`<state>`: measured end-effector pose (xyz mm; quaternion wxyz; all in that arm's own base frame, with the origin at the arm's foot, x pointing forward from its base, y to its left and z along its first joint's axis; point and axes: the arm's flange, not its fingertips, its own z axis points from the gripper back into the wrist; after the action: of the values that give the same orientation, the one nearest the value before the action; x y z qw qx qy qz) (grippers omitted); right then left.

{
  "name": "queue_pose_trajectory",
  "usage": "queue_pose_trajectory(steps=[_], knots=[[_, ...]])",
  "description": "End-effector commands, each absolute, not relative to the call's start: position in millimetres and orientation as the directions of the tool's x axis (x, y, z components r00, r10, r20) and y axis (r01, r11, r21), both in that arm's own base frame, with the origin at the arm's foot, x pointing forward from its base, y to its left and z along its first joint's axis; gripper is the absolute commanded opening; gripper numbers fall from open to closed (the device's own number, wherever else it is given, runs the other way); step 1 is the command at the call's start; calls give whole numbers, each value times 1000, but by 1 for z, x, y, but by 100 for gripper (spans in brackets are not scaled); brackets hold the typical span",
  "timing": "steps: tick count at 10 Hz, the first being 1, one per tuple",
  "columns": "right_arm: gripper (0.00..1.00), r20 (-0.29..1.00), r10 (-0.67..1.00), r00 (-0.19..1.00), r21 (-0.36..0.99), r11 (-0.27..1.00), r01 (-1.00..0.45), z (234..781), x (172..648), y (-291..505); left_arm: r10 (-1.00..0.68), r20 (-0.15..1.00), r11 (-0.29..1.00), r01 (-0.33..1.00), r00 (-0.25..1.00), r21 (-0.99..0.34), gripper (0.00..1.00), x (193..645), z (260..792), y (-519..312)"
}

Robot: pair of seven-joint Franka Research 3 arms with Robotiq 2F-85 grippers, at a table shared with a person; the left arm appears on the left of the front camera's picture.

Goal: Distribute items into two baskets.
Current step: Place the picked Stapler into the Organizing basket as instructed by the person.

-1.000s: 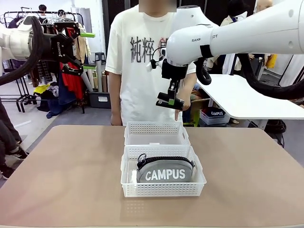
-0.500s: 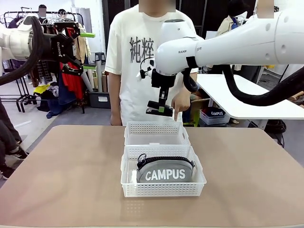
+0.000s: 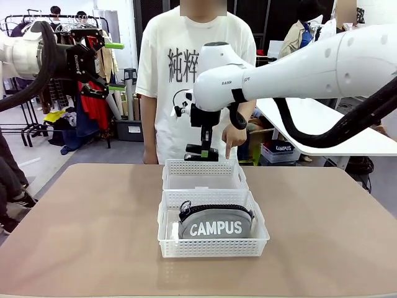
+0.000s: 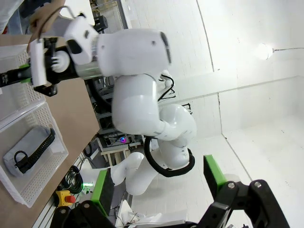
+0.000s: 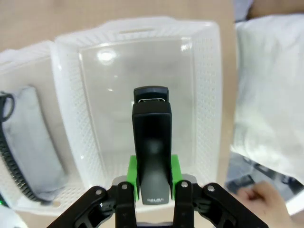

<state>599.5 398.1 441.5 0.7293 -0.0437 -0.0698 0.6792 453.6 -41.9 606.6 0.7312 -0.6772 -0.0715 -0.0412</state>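
Item 1. Black stapler (image 5: 152,147), small, hard plastic with a smooth matt shell, oblong with a squared nose. Location: held in the air by the right gripper (image 3: 202,153), directly over the far basket; the green-padded jaws are clamped on its rear half, nose pointing away from the wrist.

Item 2. Far translucent-white plastic basket (image 3: 203,168), shallow, rectangular, lattice-perforated walls, smooth glossy floor. Contents: nothing seen inside. Stands on the desk touching the near basket, long sides together.

Item 3. Near translucent-white plastic basket (image 3: 212,247), matching pattern. Contents: item 4.

Item 4. Grey fabric zip pouch with white "CAMPUS" lettering (image 3: 215,224), soft woven cloth, rounded top, black toothed zipper with a ring pull. Lies inside the near basket, already sorted.

Item 5. Left gripper (image 3: 93,45), raised high at the robot's left, well apart from the baskets; jaws spread wide, holding nothing.

Item 6. Light brown desk (image 3: 87,230), flat, matt surface.

Item 7. Person in a white printed T-shirt (image 3: 180,93), standing behind the desk's far edge, a hand (image 3: 234,135) hanging near the right arm.

Step in hand, by judgement: placing the stapler in the far basket. The next move calls for lowering it within the walls, then releasing it clear of the rim.
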Motion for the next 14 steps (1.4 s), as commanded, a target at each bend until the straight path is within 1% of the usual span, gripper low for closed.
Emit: queue_pose_trajectory(steps=[1, 6, 9, 11, 12, 14], knots=[[0, 8, 1000, 9, -173, 10, -985, 425, 617, 404, 40, 154, 63, 151, 987, -987, 100, 453, 609, -42], [0, -39, 999, 22, -86, 18, -996, 360, 635, 400, 40, 154, 63, 151, 987, -987, 100, 453, 609, -42], [0, -43, 999, 27, -50, 25, -998, 343, 637, 400, 40, 154, 63, 151, 987, -987, 100, 453, 609, -42], [0, -50, 998, 29, -49, 27, -998, 342, 639, 399, 40, 154, 63, 151, 987, -987, 100, 453, 609, -42], [11, -56, 998, 27, -43, 24, -999, 343, 639, 400, 40, 154, 63, 151, 987, -987, 100, 453, 609, -42], [48, -60, 998, 19, -36, 17, -999, 344, 639, 399, 40, 154, 63, 151, 987, -987, 100, 453, 609, -42]])
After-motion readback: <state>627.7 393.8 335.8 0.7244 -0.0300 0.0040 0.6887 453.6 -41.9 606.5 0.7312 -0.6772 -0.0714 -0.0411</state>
